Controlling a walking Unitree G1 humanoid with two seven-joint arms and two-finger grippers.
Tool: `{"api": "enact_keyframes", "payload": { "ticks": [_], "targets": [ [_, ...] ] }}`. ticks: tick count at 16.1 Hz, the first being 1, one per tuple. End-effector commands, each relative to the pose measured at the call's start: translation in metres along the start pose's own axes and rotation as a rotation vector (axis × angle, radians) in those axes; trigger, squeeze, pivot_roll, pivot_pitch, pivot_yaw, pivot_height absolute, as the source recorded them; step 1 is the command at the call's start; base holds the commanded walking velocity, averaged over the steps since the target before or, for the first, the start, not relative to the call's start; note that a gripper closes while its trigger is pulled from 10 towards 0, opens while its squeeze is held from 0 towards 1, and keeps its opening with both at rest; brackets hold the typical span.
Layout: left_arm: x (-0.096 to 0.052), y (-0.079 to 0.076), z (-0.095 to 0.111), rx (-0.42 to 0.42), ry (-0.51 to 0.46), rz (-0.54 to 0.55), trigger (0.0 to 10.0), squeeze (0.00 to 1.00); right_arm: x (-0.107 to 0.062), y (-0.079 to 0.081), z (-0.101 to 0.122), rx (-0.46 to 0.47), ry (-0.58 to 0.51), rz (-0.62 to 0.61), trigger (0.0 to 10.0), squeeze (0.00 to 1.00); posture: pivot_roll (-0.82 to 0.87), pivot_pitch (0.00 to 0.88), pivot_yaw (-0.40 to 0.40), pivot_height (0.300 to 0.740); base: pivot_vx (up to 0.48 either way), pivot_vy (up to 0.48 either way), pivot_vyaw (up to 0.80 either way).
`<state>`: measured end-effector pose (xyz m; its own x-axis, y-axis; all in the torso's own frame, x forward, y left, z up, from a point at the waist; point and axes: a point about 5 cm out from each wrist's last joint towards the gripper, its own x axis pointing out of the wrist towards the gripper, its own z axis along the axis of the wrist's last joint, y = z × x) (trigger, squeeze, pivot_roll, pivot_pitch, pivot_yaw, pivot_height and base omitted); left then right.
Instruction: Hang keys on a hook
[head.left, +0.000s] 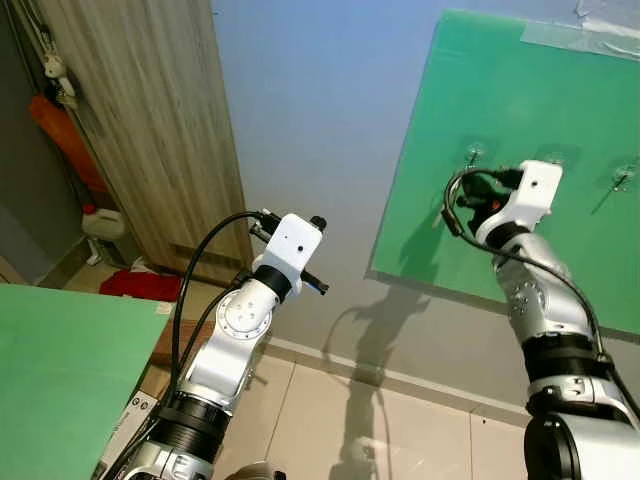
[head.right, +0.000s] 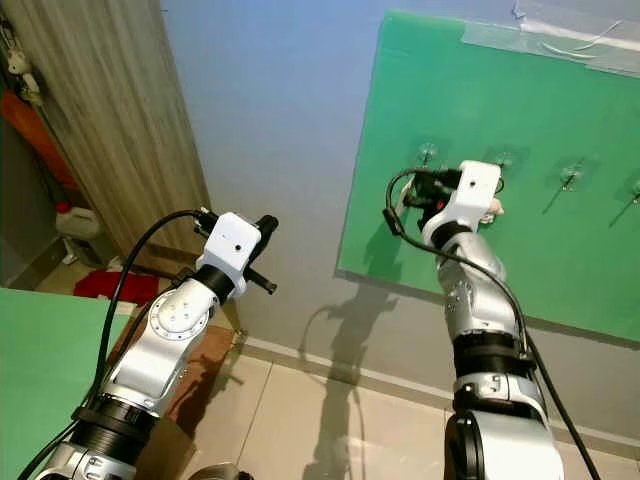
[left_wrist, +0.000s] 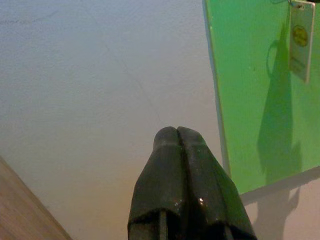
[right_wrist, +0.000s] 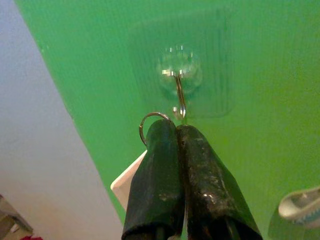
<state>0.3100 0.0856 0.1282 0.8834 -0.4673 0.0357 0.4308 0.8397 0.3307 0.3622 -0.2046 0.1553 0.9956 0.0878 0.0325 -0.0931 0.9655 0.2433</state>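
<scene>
A green board (head.left: 480, 120) on the wall carries a row of clear stick-on hooks. My right gripper (right_wrist: 175, 127) is raised against the board, shut on a metal key ring (right_wrist: 147, 120) with a white tag (right_wrist: 127, 182) hanging below it. The ring sits just under and slightly beside the tip of one metal hook (right_wrist: 180, 97), not over it. My right arm's wrist (head.left: 530, 190) covers the spot in the head views. The left gripper (left_wrist: 177, 132) is shut and empty, held up facing the bare wall left of the board. A white tag with a yellow mark (left_wrist: 301, 37) hangs before the board.
More hooks (head.left: 556, 158) (head.left: 622, 180) continue rightward along the board. A wooden door (head.left: 150, 130) stands at the left, with a white jug (head.left: 100, 222) and a red cloth (head.left: 140, 285) at its foot. A green tabletop (head.left: 60, 370) is at lower left, above the tiled floor (head.left: 400, 430).
</scene>
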Motion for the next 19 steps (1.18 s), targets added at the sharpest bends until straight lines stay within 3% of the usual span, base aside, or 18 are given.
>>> {"api": "enact_keyframes", "payload": {
  "ticks": [1,19],
  "targets": [
    [0.0025,-0.0024,0.0014,0.009,-0.004,-0.014,10.0,0.00,0.0023,-0.0012,0.0117,-0.015,-0.037,-0.002,10.0,0.00,0.04,0.000,-0.004,0.740,0.000,0.000,0.00],
    [0.0026,-0.0021,0.0009,0.010,-0.003,-0.014,10.0,0.00,0.0039,-0.0040,0.0151,-0.022,-0.047,-0.016,10.0,0.00,0.04,0.000,-0.003,0.740,0.000,0.000,0.00]
  ]
}}
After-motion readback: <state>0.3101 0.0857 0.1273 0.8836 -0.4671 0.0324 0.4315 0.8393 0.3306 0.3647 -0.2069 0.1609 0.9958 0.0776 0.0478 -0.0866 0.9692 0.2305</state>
